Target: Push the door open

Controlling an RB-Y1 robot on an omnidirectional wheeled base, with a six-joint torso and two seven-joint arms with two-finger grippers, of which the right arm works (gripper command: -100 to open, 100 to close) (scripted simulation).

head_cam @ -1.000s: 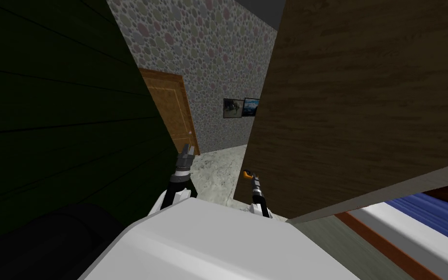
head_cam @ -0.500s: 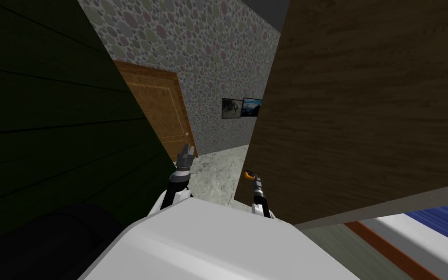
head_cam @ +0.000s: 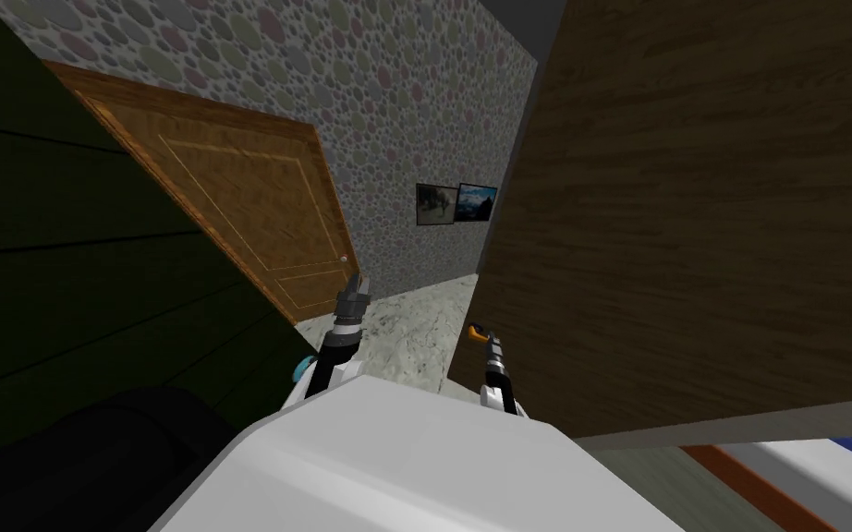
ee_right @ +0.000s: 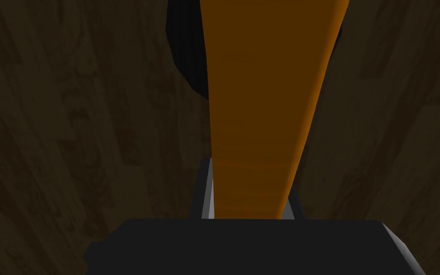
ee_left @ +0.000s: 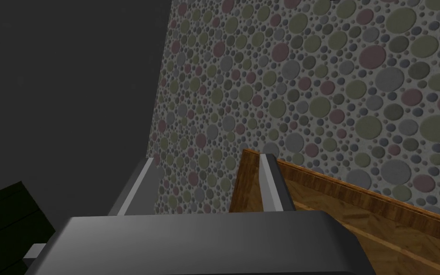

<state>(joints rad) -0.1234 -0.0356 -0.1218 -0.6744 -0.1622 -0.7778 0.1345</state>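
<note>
A dark brown wooden door (head_cam: 692, 231) stands swung open on my right, with an orange handle (head_cam: 476, 332) near its lower left edge. My right gripper (head_cam: 481, 338) is shut on that handle. In the right wrist view the orange handle (ee_right: 262, 119) runs up between the fingers (ee_right: 208, 191), which press its sides, and the dark door face (ee_right: 71, 143) lies behind. My left gripper (head_cam: 357, 284) is raised beside the opening. It is open (ee_left: 206, 160) with nothing between its fingers.
A dark green plank wall (head_cam: 64, 305) is close on my left. Ahead are a pale floor (head_cam: 410, 332), a pebble-patterned wall (head_cam: 396, 102) with a lighter brown shut door (head_cam: 239, 212), and two pictures (head_cam: 456, 203). A brown-edged white piece of furniture (head_cam: 785, 471) sits low on the right.
My view has swung and moved forward: more of the lighter brown door shows, and the green wall and the blue-covered furniture have slid outward. The dark door has swung a little farther; the right gripper stays on the handle.
</note>
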